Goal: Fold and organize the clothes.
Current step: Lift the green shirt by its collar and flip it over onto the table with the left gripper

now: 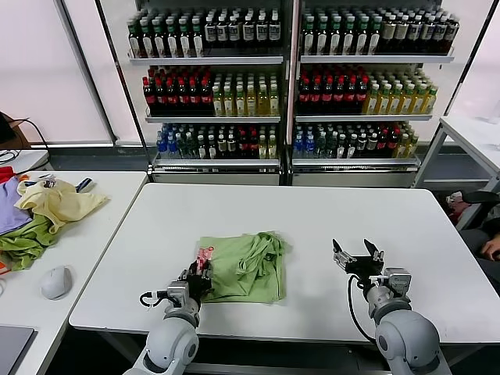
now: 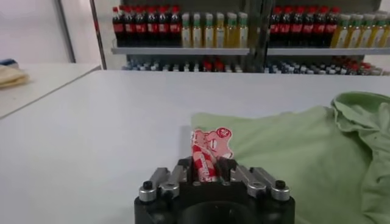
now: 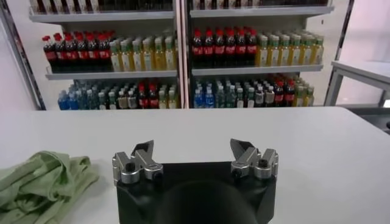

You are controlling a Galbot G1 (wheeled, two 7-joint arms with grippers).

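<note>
green shirt [image 1: 248, 269] lying flat, patch corner on the left

Glass-fronted drink coolers [image 1: 289, 86] are standing against the back wall, shelves holding rows of bottles; a white side table [image 1: 101, 226] is sitting left, another [image 1: 476, 137] right

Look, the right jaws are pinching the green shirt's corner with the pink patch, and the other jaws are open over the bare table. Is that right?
Not quite: the sides are swapped. The left gripper is the one closed on the shirt at the corner with the pink patch, as the left wrist view shows. The right gripper has its jaws open over the bare table.
</note>
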